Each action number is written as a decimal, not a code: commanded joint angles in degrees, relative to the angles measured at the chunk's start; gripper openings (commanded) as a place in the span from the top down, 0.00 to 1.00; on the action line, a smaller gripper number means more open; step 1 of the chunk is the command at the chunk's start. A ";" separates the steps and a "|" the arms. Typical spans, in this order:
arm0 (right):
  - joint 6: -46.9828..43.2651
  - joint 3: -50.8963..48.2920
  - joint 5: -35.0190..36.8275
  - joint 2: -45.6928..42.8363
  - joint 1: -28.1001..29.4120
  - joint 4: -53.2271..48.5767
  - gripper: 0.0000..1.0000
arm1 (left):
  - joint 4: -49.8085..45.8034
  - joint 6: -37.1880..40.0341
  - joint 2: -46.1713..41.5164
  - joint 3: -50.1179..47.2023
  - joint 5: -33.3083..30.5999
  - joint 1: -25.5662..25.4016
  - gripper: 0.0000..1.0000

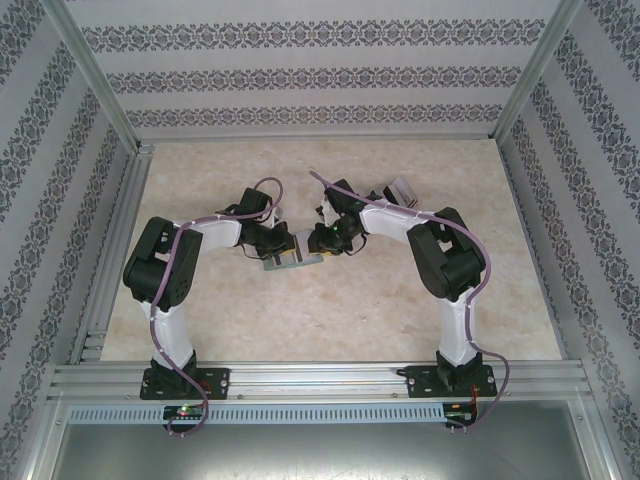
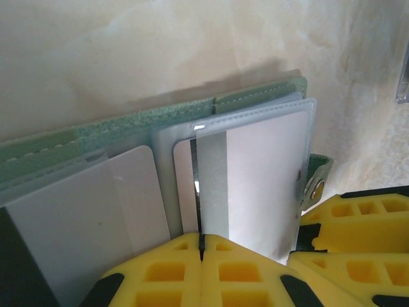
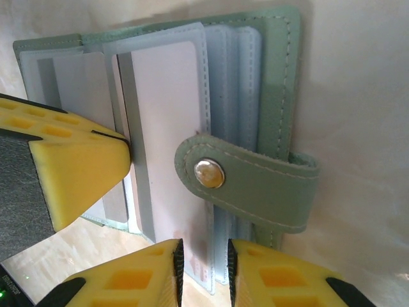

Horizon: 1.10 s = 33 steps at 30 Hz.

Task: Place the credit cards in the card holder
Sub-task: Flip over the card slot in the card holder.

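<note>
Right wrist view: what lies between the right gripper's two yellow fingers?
The bottom edge of a clear plastic sleeve of the sage-green folding wallet, in the right wrist view.

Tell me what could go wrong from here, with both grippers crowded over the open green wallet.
1. The left gripper and right gripper sit very close together; a small sideways move could knock them into each other.
2. The snap strap lies across the front sleeve, just above the right fingers, and could snag.
3. The card holder is held only by the left gripper; a push may slide it.
</note>
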 commanded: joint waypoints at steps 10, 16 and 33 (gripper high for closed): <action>0.14 2.64 -0.69 -0.39 2.03 -1.10 0.72 | 0.73 -0.26 0.34 -0.81 0.18 -0.88 0.99; -0.01 3.17 -0.63 -2.39 2.35 -0.69 0.72 | 1.64 -1.00 0.02 -1.07 0.29 -0.91 0.99; 0.75 5.41 -7.54 0.56 4.15 3.27 0.72 | 2.01 -2.33 -4.57 -1.84 -0.97 -0.92 0.88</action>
